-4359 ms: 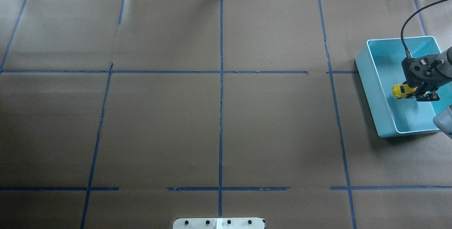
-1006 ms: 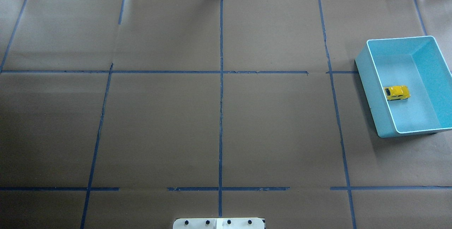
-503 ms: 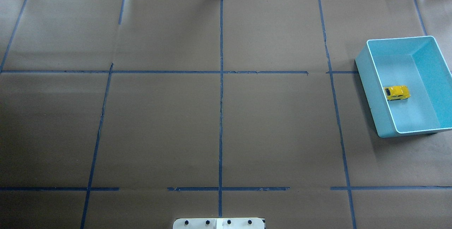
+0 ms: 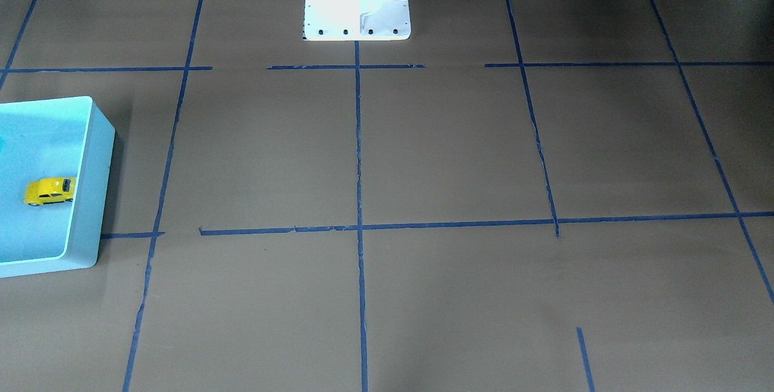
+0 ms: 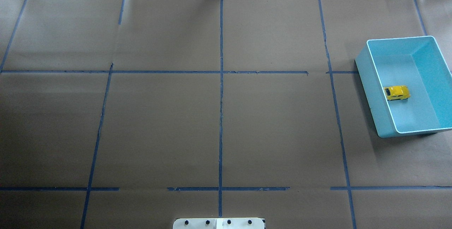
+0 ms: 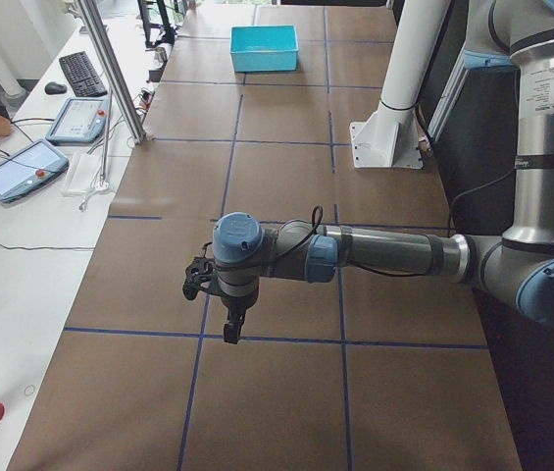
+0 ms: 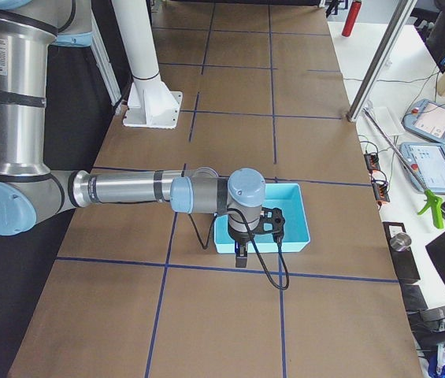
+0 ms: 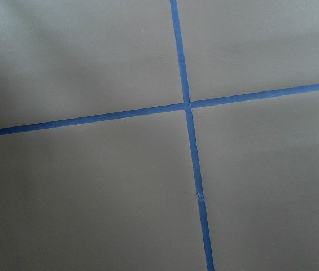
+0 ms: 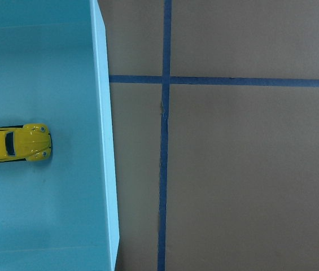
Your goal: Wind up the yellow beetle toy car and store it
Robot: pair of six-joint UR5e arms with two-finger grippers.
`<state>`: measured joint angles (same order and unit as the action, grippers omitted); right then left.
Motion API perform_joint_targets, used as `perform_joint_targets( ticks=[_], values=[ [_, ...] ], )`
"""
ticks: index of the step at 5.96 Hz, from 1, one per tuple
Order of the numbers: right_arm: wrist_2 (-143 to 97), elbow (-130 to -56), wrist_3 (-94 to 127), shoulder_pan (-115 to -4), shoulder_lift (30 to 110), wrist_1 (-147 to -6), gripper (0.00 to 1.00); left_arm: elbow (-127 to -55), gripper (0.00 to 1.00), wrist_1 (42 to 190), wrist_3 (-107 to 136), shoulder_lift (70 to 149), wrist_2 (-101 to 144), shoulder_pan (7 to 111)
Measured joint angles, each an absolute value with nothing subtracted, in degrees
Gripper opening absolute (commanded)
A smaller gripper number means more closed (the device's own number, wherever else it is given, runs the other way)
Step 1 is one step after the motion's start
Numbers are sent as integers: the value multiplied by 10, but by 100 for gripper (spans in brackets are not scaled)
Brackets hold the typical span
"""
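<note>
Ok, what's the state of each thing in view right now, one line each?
yellow beetle toy car: on its wheels inside the blue bin, nothing holding it.
blue bin: upright on the table, open-topped, only the car inside.
left hand: over bare table; open or shut, cannot tell.
right hand: above the bin's edge; cannot tell.

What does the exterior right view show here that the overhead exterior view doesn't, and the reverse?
Only exterior right: the right arm reaching out, with the right gripper hanging in front of the blue bin. Only overhead: the yellow toy car inside the bin, near a long wall, with no arm in frame. Both: the bin and the taped brown table.
</note>
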<state>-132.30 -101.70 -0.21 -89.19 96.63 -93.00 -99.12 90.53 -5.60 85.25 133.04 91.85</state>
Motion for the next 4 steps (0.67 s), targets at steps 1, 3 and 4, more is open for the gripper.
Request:
perform_joint_targets(
  ticks=[1, 3, 4],
  values=[
    [-1317, -1016, -4, -889, 967, -925, 100, -990, 100, 905, -56, 853, 1330, 918],
    [-1311, -1016, -5, -888, 967, -925, 100, -990, 100, 906, -56, 853, 1330, 918],
    [-1311, -1017, -6, -888, 969, -925, 100, -990, 100, 906, -56, 853, 1330, 918]
  ],
)
